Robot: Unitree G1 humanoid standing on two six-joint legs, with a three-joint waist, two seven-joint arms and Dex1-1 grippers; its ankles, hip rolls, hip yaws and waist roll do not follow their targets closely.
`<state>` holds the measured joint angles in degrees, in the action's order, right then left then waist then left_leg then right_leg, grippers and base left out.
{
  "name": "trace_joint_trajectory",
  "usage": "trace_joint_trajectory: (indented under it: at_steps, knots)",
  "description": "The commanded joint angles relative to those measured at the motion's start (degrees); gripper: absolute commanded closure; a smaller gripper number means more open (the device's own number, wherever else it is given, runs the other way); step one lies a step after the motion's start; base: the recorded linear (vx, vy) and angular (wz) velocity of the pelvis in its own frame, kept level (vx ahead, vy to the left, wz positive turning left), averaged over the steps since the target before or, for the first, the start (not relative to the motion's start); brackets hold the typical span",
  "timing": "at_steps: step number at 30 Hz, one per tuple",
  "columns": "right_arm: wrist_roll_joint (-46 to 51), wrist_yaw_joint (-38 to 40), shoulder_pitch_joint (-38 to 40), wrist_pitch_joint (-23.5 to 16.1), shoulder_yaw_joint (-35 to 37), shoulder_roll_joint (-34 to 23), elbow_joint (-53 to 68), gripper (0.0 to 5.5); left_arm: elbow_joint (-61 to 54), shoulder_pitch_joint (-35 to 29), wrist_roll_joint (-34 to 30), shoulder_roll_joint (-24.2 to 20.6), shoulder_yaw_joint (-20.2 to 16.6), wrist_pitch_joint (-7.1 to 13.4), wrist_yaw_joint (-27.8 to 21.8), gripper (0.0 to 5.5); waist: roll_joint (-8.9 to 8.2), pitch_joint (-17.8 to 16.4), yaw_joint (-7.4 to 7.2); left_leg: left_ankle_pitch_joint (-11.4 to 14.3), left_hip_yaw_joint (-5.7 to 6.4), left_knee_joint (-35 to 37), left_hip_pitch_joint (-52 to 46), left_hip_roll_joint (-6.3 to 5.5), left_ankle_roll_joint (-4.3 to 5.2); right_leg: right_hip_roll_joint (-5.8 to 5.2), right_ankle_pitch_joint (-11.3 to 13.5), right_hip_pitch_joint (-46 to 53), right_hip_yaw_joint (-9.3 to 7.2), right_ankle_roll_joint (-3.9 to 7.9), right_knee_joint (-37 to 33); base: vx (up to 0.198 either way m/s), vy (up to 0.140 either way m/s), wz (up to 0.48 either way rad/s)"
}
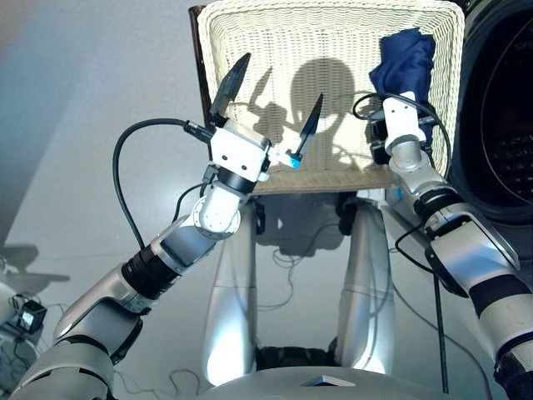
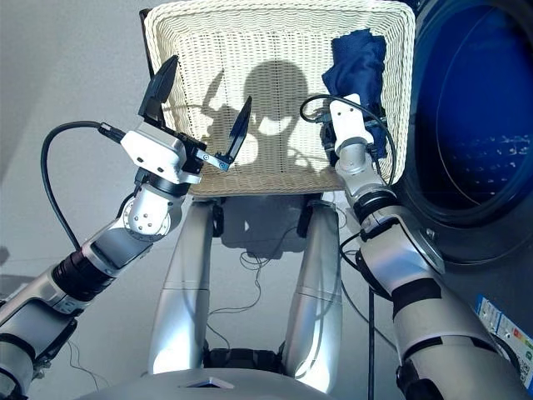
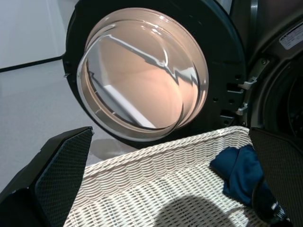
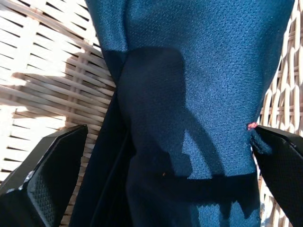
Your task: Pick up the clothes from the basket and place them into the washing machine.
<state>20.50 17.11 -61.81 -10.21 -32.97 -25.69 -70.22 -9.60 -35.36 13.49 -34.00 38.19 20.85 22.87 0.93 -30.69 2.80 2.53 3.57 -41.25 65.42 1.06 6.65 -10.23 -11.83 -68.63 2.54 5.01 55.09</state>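
The cream-white woven basket (image 1: 250, 50) is in front of the robot, and the washing machine (image 2: 475, 125) stands just beside its right edge with the drum opening showing. The round glass door (image 3: 142, 75) of the machine is swung open and stands behind the far rim of the basket.

Only one garment is visible: the navy blue cloth (image 1: 405, 58), which lies inside the basket along the right edge, close to the far right corner. The rest of the basket floor shows only the woven surface and the shadows of the arms.

The right pincer (image 4: 156, 179) is lowered over the near end of the navy blue cloth. In the right wrist view its two black fingers (image 4: 52, 175) stand wide apart, one on each side of the cloth, and the cloth fills the space between them. The fingers are not closed on the cloth.

The left pincer (image 1: 271, 104) is held above the left half of the basket, near the near rim. Its fingers are spread wide, with nothing between them. It is well apart from the navy blue cloth.
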Motion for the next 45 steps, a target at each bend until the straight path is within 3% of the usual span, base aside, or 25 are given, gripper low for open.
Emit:
trace_joint_trajectory:
  at_steps: [1, 18, 19, 20, 21, 29, 34, 40, 45]
  knots:
    - [-2.3, 0.4, -2.7, -0.2, 0.7, 0.6, -1.2, 0.0, -5.8, -0.8, 0.7, 2.4, 0.4, 2.1, 0.0, 0.0, 4.15, 0.9, 0.22, 5.4, -3.39, -5.0, -0.3, -0.4, -3.42, 1.68, 2.8, -0.1, -3.78, -0.54, -1.8, 0.0, 0.0, 0.0]
    - [4.1, 0.4, -3.6, -0.5, 4.6, -1.9, -3.6, 0.0, -9.0, 0.0, 3.1, 1.8, -1.1, 2.8, -0.3, 0.0, 4.79, 0.9, 0.43, 5.7, -3.55, -6.8, 1.6, -0.65, -3.64, 1.61, 2.8, -1.7, -3.19, -0.8, -0.8, 0.0, 0.0, 0.0]
    - [4.1, 0.5, -3.6, -0.6, 4.8, -2.3, -3.7, 0.88, -9.0, 0.1, 3.1, 1.7, -1.0, 2.7, -0.4, 0.0, 4.72, 0.9, 0.35, 5.6, -3.58, -6.7, 1.5, -0.58, -3.59, 1.59, 2.8, -1.7, -3.19, -0.79, -0.8, 0.0, 0.0, 0.0]
    - [4.1, 0.5, -3.5, -0.6, 4.8, -2.4, -3.7, 5.2, -8.9, 0.1, 3.0, 1.6, -0.9, 2.5, -0.5, 0.0, 4.68, 0.9, 0.33, 5.6, -3.57, -6.7, 1.4, -0.58, -3.6, 1.59, 2.9, -1.6, -3.24, -0.77, -0.9, 0.0, 0.0, 0.0]
    - [3.9, 0.7, -3.4, -0.6, 4.8, -2.4, -3.6, 5.5, -8.9, 0.1, 2.9, 1.5, -0.8, 2.4, -0.6, 0.0, 4.71, 0.9, 0.3, 5.6, -3.62, -6.7, 1.3, -0.6, -3.61, 1.6, 2.9, -1.5, -3.21, -0.81, -0.9, 0.0, 0.0, 0.0]
    - [3.8, 1.5, -2.1, -1.6, 4.5, -2.5, -1.4, 5.5, -8.7, -0.3, 2.5, 1.7, -0.9, 2.2, -0.3, 0.0, 4.52, 0.9, -0.16, 5.4, -3.82, -5.6, 0.1, -0.49, -3.65, 1.81, 2.9, -0.6, -2.97, -0.88, -1.6, 0.0, 0.0, 0.0]
    - [8.9, 2.5, 1.7, -5.2, 6.3, -2.4, 6.3, 5.5, -9.1, 0.0, 1.8, 1.3, -1.5, 2.2, 0.3, 0.0, 3.79, 0.9, -0.98, 5.2, -4.02, -4.4, -0.8, -0.19, -3.71, 2.02, 3.0, 0.3, -2.97, -0.95, -2.7, 0.0, 0.0, 0.0]
    - [17.5, 2.6, 19.8, -13.7, 13.1, -4.2, 38.3, 5.5, -9.4, 3.3, -1.1, -0.8, -4.9, 1.5, 2.6, 0.0, 0.77, 0.9, -4.3, 5.4, -4.19, -3.6, -1.3, 0.09, -3.92, 2.74, 3.0, 0.8, -2.54, -0.87, -4.0, 0.0, 0.0, 0.0]
    - [19.6, 3.4, 30.0, -19.0, 21.5, -4.8, 51.2, 5.5, -10.5, 5.7, -1.5, -2.7, -6.6, 2.2, 3.8, 0.0, -0.52, 0.9, -5.72, 5.6, -4.04, -3.7, -1.2, 0.05, -4.1, 2.87, 2.9, 0.8, -2.4, -0.62, -4.1, 0.0, 0.0, 0.0]
